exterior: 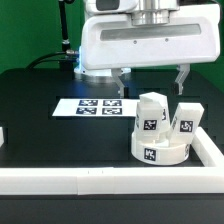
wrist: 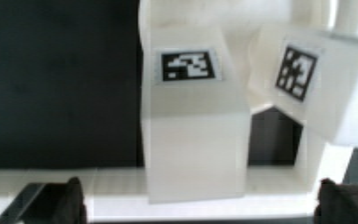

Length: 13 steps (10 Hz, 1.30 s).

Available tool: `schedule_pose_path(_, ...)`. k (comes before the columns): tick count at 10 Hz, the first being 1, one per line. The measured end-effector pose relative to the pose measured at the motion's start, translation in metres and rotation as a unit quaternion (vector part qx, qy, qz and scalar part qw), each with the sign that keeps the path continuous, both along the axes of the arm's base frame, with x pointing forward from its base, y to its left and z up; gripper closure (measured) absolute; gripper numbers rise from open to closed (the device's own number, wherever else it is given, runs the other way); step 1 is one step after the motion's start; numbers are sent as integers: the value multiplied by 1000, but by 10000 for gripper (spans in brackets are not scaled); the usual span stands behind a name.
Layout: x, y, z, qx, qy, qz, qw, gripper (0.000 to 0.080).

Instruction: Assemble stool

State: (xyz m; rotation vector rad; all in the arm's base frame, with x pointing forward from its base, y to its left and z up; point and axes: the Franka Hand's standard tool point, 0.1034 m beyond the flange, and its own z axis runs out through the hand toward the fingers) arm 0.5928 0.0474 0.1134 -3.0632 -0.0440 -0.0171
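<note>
The round white seat disc point(exterior: 160, 150) lies near the front right corner of the black table. Three white legs stand up from it: two point(exterior: 151, 115) toward the exterior view's left and one point(exterior: 187, 118) toward its right, each with a black-and-white tag. My gripper point(exterior: 151, 80) hangs open and empty above and behind the legs, touching nothing. In the wrist view the nearer leg point(wrist: 197, 110) fills the middle and the second leg point(wrist: 309, 85) stands beside it. The gripper point(wrist: 197, 203) has its dark fingertips point(wrist: 51, 203) wide apart at the picture's edge. In the exterior view a third leg is close behind the left one.
The marker board point(exterior: 88, 106) lies flat on the table behind the stool. A long white rail point(exterior: 110, 180) runs along the front edge and turns up the right side point(exterior: 210, 145). A small white piece point(exterior: 2, 138) shows at the exterior view's left edge.
</note>
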Motion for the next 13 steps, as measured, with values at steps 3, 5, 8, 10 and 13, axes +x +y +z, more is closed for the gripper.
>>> schedule_pose_path(3,1,-3,-1,-4,38,-3,999,150)
schedule_pose_path(5,-1,-6,-6,-7,35,-6,999,150)
schedule_pose_path(8,-9,-3,-16,-10,33,-3,999,150)
schedule_pose_path(10,-9,-3,-19,-12,34,-3,999,150)
schedule_pose_path(13,-9,-6,-21,-15,32,-5,999,179)
